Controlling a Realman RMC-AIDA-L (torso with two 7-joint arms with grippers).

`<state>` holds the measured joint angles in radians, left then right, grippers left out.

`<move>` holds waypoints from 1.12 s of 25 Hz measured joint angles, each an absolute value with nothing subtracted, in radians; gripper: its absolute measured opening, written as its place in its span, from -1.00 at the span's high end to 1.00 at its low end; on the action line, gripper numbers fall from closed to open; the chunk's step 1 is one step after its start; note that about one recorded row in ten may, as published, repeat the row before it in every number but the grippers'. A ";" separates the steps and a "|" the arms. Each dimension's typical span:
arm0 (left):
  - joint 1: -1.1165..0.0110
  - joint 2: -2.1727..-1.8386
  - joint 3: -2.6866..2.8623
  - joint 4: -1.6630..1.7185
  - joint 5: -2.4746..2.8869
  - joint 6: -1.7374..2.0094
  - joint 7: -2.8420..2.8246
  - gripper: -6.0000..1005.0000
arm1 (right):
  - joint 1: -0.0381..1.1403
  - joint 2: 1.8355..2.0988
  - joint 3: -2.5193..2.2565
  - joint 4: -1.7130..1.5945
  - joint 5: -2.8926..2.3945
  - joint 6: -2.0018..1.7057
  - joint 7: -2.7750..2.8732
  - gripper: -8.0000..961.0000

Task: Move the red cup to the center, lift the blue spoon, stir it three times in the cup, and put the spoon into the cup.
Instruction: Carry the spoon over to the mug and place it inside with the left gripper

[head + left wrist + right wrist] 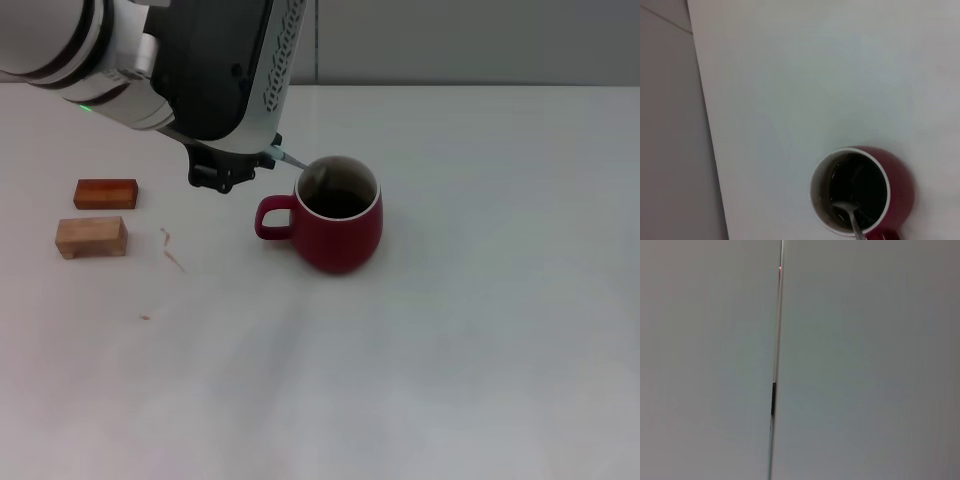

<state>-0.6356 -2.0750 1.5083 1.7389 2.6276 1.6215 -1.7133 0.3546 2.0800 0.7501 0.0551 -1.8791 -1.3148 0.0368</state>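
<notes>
The red cup [340, 240] stands upright near the middle of the white table, handle toward my left. My left gripper [255, 163] hangs just left of the cup's rim, shut on the blue spoon [292, 159]. The spoon slants down over the rim into the cup. In the left wrist view the cup [900, 185] shows from above, with the spoon's grey bowl [844, 207] resting inside against the near wall. My right gripper is out of view; its wrist view shows only a plain wall.
A reddish-brown wooden block [105, 193] and a pale wooden block [91, 236] lie at the left of the table. Small scraps [172, 250] lie between them and the cup. The table's far edge meets a grey wall.
</notes>
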 joint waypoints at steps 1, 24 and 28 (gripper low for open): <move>-0.644 -2.077 1.515 1.739 2.628 1.632 -1.713 0.58 | 0.354 2.080 0.750 0.055 -1.879 -1.315 0.037 -0.15; -0.681 -2.078 1.573 1.619 2.612 1.560 -1.714 0.57 | 0.347 2.080 0.750 0.055 -1.879 -1.315 0.035 -0.15; -0.685 -2.079 1.574 1.606 2.610 1.552 -1.712 0.57 | 0.347 2.080 0.750 0.055 -1.879 -1.315 0.035 -0.15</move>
